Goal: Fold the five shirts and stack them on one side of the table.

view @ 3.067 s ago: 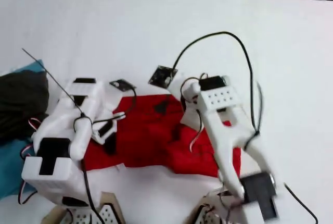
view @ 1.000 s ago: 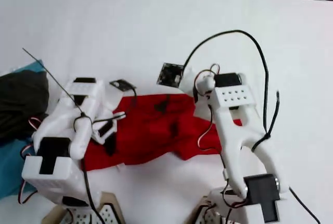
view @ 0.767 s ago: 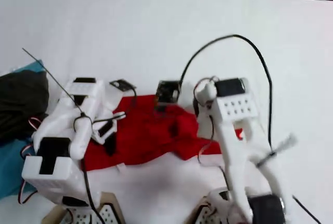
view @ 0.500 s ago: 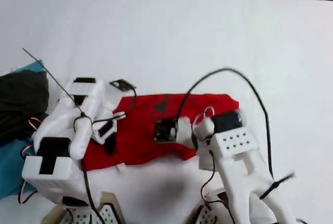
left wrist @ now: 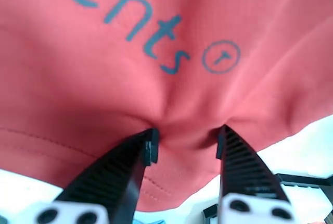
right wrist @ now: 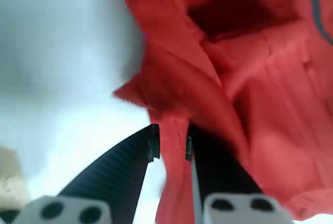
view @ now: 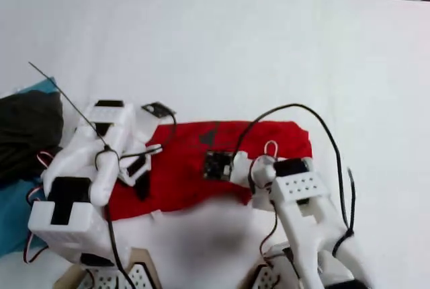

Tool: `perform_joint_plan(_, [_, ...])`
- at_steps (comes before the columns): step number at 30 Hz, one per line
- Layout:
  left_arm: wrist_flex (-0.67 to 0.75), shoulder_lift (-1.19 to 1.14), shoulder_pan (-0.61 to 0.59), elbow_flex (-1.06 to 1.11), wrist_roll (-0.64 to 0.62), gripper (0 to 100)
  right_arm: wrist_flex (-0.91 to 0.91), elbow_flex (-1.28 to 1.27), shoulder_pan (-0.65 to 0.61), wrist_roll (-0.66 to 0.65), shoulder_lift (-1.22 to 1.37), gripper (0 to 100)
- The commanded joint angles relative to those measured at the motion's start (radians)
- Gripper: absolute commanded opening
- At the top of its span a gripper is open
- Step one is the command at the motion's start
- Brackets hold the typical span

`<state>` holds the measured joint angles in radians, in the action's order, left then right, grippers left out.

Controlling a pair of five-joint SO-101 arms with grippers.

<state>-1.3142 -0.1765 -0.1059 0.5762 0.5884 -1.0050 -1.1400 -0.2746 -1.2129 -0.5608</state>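
- Red shirt (view: 191, 175) lies on the white table (view: 269, 47) between my two arms, spread as a broad band, with its near edge rumpled and uneven
- I judge this fold as only begun: the cloth has no tidy rectangle yet, and it lies well apart from the heap at the table's left edge
- That heap is a dark garment (view: 27, 128) on top of a blue garment (view: 10, 218); I cannot tell whether either is properly folded, so I would not count them as finished
- By my count three garments are on the table, so most of the five-shirt job is left, including squaring this one and carrying it to the stack
- Left gripper (left wrist: 184, 138) has its jaws standing apart, tips pressed into the shirt so the cloth puckers between them; I read that as pinning it down, not as a clamp
- Right gripper (right wrist: 171, 140) has its jaws nearly together with the shirt's hem caught between them
- From the high view I get the layout: the shirt's place on the table, the heap, and the right arm (view: 299, 195) low over the shirt's near edge
- The left wrist view adds blue lettering (left wrist: 135, 21) on the cloth, and the right wrist view a bunched fold (right wrist: 177, 86) beside bare table
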Motion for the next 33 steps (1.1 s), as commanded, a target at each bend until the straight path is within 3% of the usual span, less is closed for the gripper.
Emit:
perform_joint_plan(1, [0.018, -0.002, 0.006, -0.008, 0.002, 21, 0.081, 0.028, 0.062, -0.005, 0.12, 9.8])
perform_joint_plan(11, [0.018, -0.002, 0.005, -0.008, 0.002, 21, 0.05, 0.275, 0.11, -0.005, 0.404, 9.4])
perform_joint_plan(14, [0.02, -0.002, 0.005, -0.008, 0.002, 21, -0.021, 0.35, 0.107, -0.003, 0.415, 1.9])
perform_joint_plan(24, [0.025, -0.002, 0.005, -0.008, 0.002, 21, -0.346, 0.683, 0.11, -0.005, 0.414, 2.2])
perform_joint_plan(33, [0.017, -0.002, 0.005, -0.008, 0.002, 21, -0.243, 0.815, 0.084, -0.003, 0.522, 2.2])
